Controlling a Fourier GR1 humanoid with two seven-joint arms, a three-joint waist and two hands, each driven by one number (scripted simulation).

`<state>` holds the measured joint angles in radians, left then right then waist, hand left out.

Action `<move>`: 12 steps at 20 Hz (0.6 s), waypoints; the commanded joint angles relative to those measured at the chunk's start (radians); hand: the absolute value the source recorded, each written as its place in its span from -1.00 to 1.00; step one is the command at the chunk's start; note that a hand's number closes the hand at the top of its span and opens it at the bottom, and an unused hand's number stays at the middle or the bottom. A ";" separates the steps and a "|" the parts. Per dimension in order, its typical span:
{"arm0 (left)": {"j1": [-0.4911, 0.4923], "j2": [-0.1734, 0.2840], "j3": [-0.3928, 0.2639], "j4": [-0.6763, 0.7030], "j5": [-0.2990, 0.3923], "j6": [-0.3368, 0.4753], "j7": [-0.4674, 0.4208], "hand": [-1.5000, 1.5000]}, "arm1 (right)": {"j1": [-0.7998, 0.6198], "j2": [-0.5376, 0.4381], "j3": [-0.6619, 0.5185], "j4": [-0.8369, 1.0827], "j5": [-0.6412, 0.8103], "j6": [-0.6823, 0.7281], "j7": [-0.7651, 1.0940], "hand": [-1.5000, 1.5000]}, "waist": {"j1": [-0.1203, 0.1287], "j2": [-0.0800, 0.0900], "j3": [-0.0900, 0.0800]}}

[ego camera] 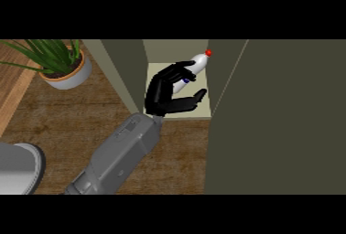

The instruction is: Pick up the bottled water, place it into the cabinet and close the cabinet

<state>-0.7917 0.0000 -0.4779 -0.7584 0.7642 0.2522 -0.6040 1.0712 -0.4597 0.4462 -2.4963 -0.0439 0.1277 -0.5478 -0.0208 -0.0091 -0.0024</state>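
A dark wood-grain counter [81, 123] is seen from above. At ten o'clock, a potted plant [62, 64] with long green leaves is set in a pale round pot. At eight o'clock, a grey rounded object [17, 167] is cut off by the edge.

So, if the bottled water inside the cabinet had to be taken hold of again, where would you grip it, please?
Probably around the white body of the bottled water, below its red cap, coming in from the open front of the cabinet. It leans toward the back and walls close both sides. The hand already reaches in this way, fingers by the body.
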 commanded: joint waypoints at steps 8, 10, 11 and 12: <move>0.485 0.120 -0.204 -0.481 -0.019 0.039 0.022 -1.00 | 0.060 -0.024 0.039 -0.147 0.092 -0.073 0.054 -1.00 | 0.050 -0.007 0.000; 0.583 0.168 -0.225 -0.573 -0.028 0.059 0.006 -1.00 | 0.074 -0.026 0.055 -0.153 0.107 -0.088 0.047 -1.00 | 0.056 -0.008 0.000; 0.606 0.172 -0.229 -0.600 -0.035 0.081 0.000 -1.00 | 0.054 -0.022 0.049 -0.201 0.089 -0.107 0.089 -1.00 | 0.065 -0.003 -0.001; 0.646 0.235 -0.218 -0.664 -0.034 0.066 0.002 -1.00 | 0.021 -0.027 0.050 -0.115 0.114 -0.086 0.034 -1.00 | 0.054 -0.004 0.001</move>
<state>-0.2897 0.1349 -0.6806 -1.2667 0.7395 0.3050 -0.5930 1.0934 -0.4711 0.4835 -2.4985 -0.0190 0.0581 -0.5567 0.0292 -0.0154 -0.0021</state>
